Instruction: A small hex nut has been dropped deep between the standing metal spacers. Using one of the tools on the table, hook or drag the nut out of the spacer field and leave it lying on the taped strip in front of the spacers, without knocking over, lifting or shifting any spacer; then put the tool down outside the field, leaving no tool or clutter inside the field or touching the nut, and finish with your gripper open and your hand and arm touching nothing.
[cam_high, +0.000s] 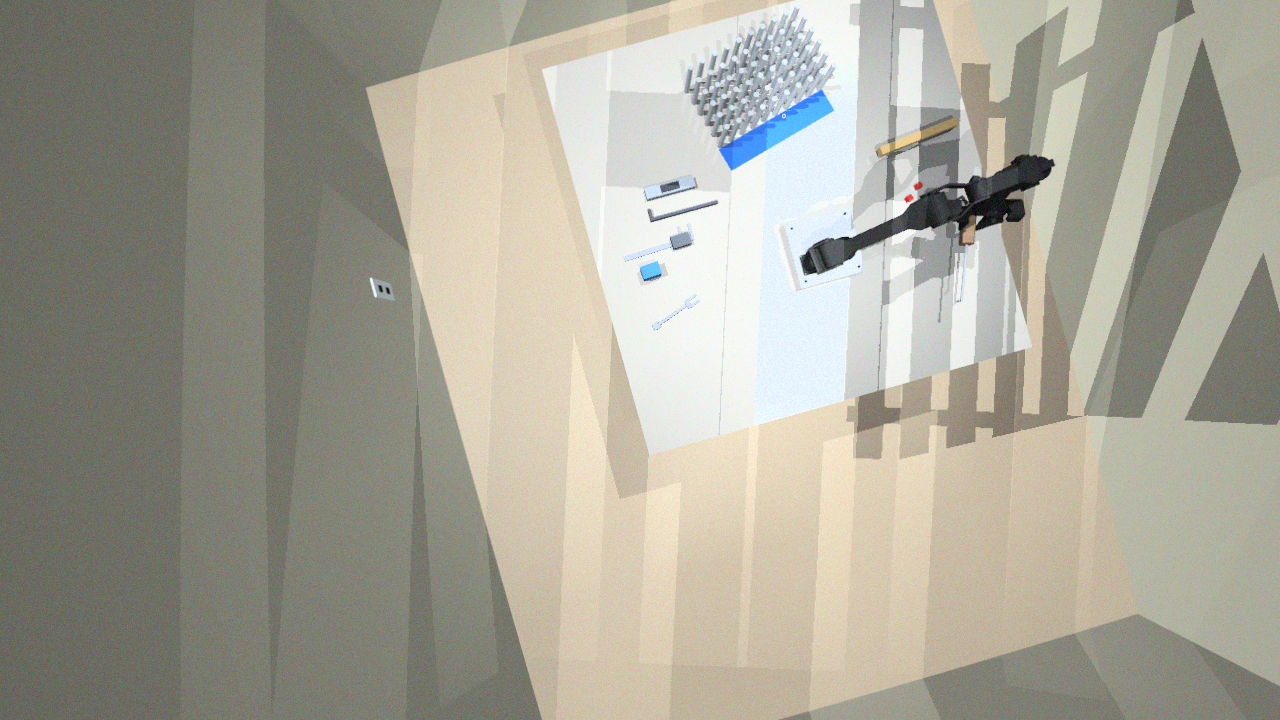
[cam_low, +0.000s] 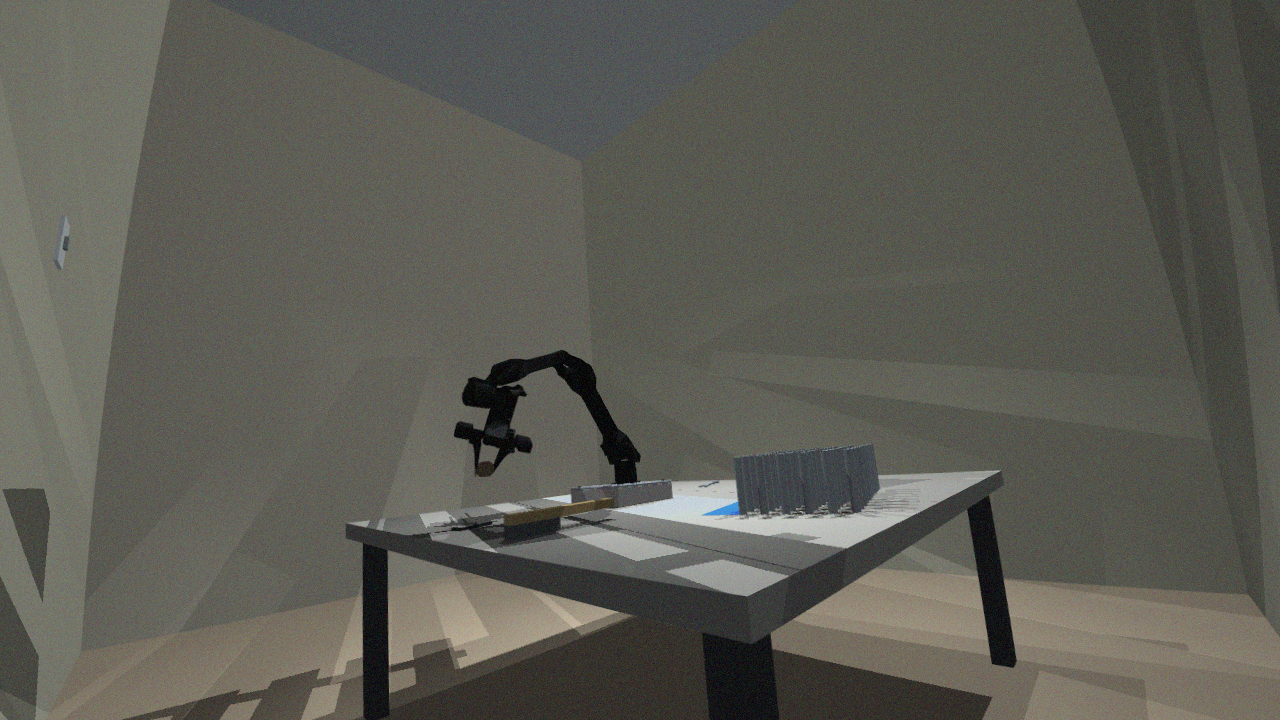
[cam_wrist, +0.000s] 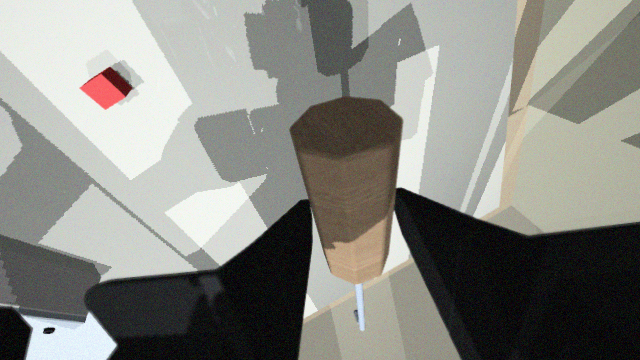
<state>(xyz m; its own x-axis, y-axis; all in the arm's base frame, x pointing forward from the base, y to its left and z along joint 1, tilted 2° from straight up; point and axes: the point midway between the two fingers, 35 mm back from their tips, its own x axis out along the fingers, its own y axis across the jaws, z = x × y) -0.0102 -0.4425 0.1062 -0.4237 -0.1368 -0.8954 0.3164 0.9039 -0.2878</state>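
Note:
My gripper (cam_high: 968, 217) (cam_low: 485, 463) (cam_wrist: 351, 202) is shut on the wooden handle (cam_wrist: 350, 175) of a tool, raised above the table on the side away from the spacers. A thin metal rod (cam_high: 961, 277) (cam_wrist: 360, 305) extends from the handle, with a small dark bit near its far end in the wrist view. The spacers (cam_high: 760, 76) (cam_low: 805, 481) stand in a dense field. The blue taped strip (cam_high: 760, 146) (cam_low: 723, 510) runs along their front. A tiny pale ring, seemingly the nut (cam_high: 784, 115), lies on the strip near its spacer-side edge.
A yellow wooden bar (cam_high: 917, 137) (cam_low: 559, 512) lies between arm and spacers. Red cubes (cam_high: 918, 186) (cam_wrist: 102, 91) lie near the arm. Across the table are a grey device (cam_high: 657, 190), L-shaped key (cam_high: 684, 209), caliper-like tool (cam_high: 681, 240), blue block (cam_high: 650, 270) and wrench (cam_high: 675, 312).

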